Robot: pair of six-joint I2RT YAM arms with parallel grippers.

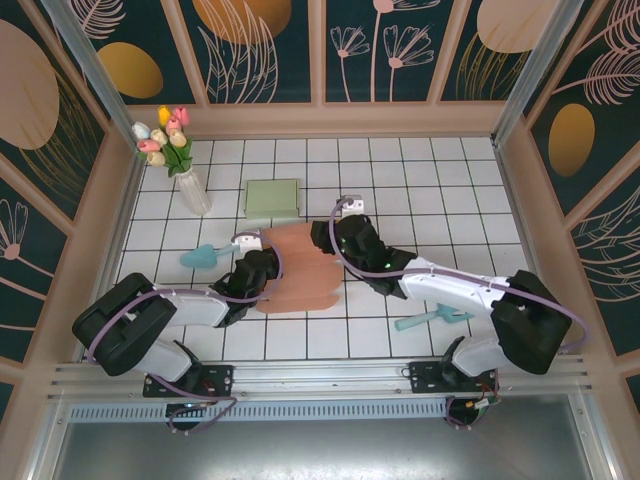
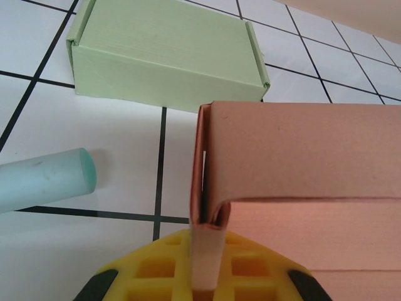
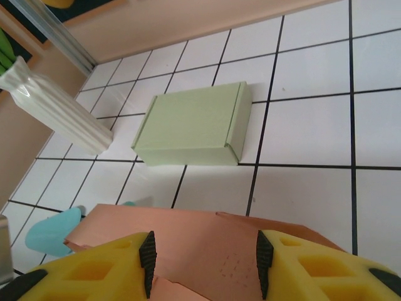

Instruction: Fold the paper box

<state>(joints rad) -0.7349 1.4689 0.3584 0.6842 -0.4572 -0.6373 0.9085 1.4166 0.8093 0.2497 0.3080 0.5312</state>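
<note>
Table [image 1: 440, 190]: white square tiles, black grid lines, walled on three sides. Landmark: pale green folded paper box [image 1: 272, 198], closed, lying flat towards the back.

- White ribbed vase [image 1: 192, 190] holding tulips: near the green box, on its left.
- Salmon-pink paper box [image 1: 305, 275], partly folded: just in front of the green box.
- Teal plastic spatula [image 1: 203, 256]: front-left of the green box.
- Second teal plastic tool [image 1: 432, 319]: well apart, front-right.

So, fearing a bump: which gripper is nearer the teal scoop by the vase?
Left. The left gripper is beside the teal scoop, the right gripper across the pink paper.
</note>
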